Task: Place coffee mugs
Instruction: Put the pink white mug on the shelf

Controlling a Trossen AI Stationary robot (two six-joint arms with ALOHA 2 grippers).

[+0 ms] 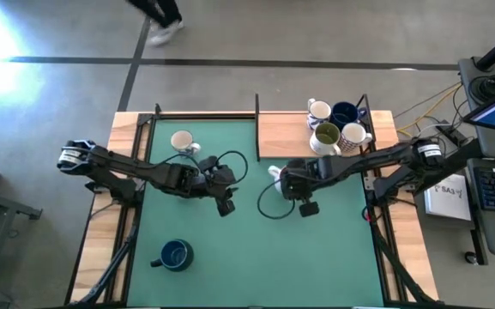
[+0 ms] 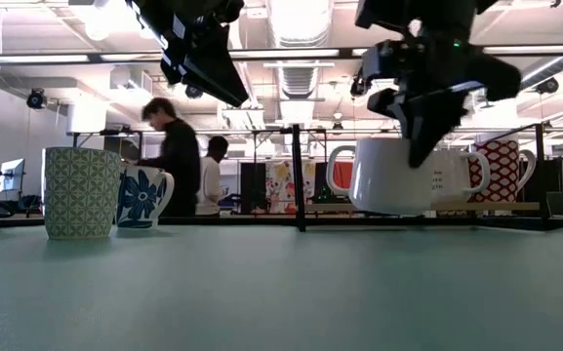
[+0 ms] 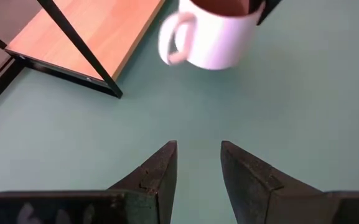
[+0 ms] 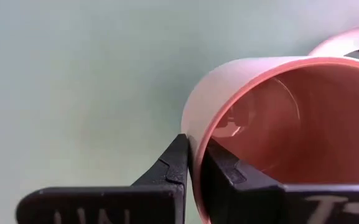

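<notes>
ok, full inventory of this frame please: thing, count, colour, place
held mug: one, white outside, pink inside, pinched by its rim in the right tool, mid-mat
cream mug: one, on the mat's far left part
dark blue mug: one, near left of the mat
mug cluster: four on the far right wooden shelf; two white, one dark blue, one white with olive-green inside
mat: one, green, covers the table
wooden shelf: one, light wood, far right
people: at least two, in the room beyond
left tool: open, empty, over the mat near the cream mug
right tool: shut on the held mug's rim
</notes>
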